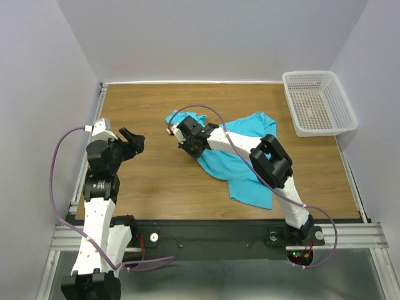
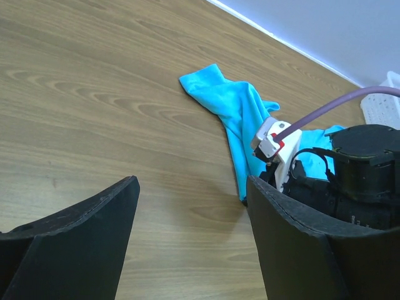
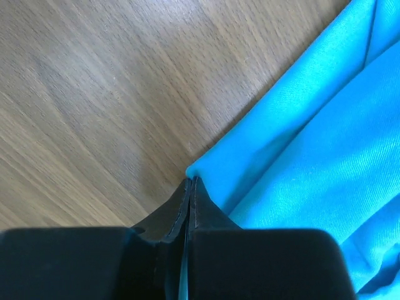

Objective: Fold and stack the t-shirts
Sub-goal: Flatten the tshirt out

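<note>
A turquoise t-shirt [image 1: 245, 178] lies crumpled across the middle of the wooden table, one sleeve reaching toward the far left [image 2: 232, 103]. My right gripper [image 1: 185, 145] is down at the shirt's left edge. In the right wrist view its jaws [image 3: 190, 182] are pressed together on a fold of the t-shirt [image 3: 312, 144], with a thin strip of blue cloth between them. My left gripper [image 1: 132, 140] hovers over bare wood to the left of the shirt. Its jaws [image 2: 190, 182] stand wide apart, holding nothing and touching no cloth.
A white mesh basket [image 1: 319, 103] stands at the far right corner, its edge also showing in the left wrist view [image 2: 382, 106]. The right arm's wrist and purple cable [image 2: 325, 112] sit just right of my left gripper. White walls enclose the table.
</note>
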Controlling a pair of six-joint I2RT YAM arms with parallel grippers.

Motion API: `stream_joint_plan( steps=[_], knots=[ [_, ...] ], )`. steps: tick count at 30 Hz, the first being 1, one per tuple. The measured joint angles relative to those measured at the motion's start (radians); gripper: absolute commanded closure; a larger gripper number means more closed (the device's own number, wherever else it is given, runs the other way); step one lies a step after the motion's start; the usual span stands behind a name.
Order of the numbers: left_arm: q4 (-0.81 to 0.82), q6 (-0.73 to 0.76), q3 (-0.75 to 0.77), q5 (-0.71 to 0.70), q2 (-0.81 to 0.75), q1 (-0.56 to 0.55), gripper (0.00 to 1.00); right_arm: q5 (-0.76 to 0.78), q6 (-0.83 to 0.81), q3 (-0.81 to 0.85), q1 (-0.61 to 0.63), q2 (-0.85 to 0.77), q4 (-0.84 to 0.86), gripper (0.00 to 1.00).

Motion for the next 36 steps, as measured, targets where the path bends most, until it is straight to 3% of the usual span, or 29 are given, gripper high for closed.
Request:
stream_joint_plan(
  steps=[5, 12, 20, 28, 36],
  knots=[
    [0.005, -0.033, -0.025, 0.043, -0.018, 0.0, 0.2, -0.11, -0.038, 0.029, -0.002, 0.003, -0.035, 0.99],
    [0.01, -0.104, -0.092, 0.105, -0.024, 0.0, 0.21, -0.583, -0.162, 0.138, -0.021, -0.004, -0.144, 0.99],
    [0.057, -0.206, -0.166, 0.14, -0.029, 0.0, 0.21, -0.989, -0.257, 0.198, -0.019, -0.072, -0.234, 0.99],
    [0.117, -0.346, -0.293, 0.19, 0.086, 0.0, 0.26, -1.102, -0.363, 0.231, -0.028, -0.094, -0.317, 0.99],
    [0.062, -0.362, -0.279, 0.158, 0.171, -0.009, 0.25, -1.079, -0.381, 0.214, -0.04, -0.094, -0.34, 1.0]
  ],
)
